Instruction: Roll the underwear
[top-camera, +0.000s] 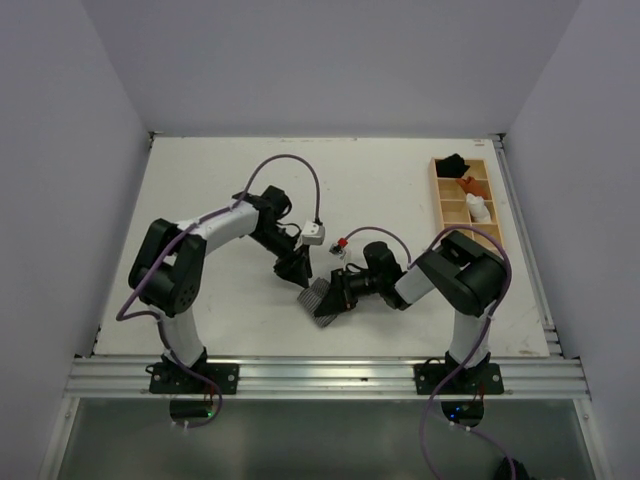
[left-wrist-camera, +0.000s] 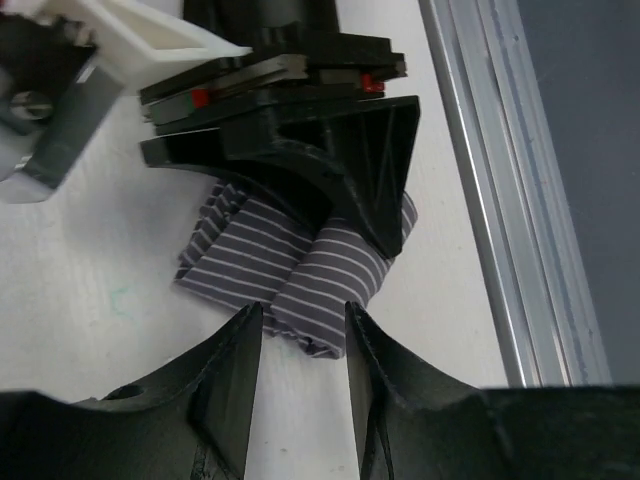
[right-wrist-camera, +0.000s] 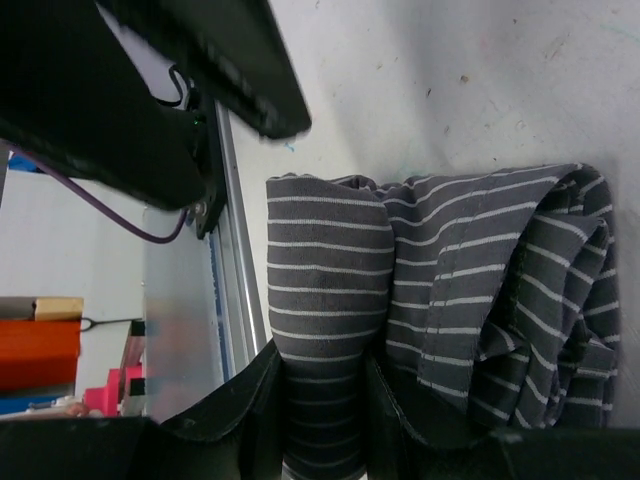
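Grey-and-white striped underwear (top-camera: 322, 297) lies bunched in two side-by-side folds on the table (top-camera: 220, 200), near its front edge and between both arms. The folds' long axis runs from one gripper to the other. The right gripper (right-wrist-camera: 325, 372) has its jaws clenched on one fold. The left gripper (left-wrist-camera: 304, 315) hovers near the opposite end, jaws parted and empty.

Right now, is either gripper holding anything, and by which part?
The right gripper pinches the underwear by a rolled fold at one end. The left gripper hovers near the opposite edge, open and empty.
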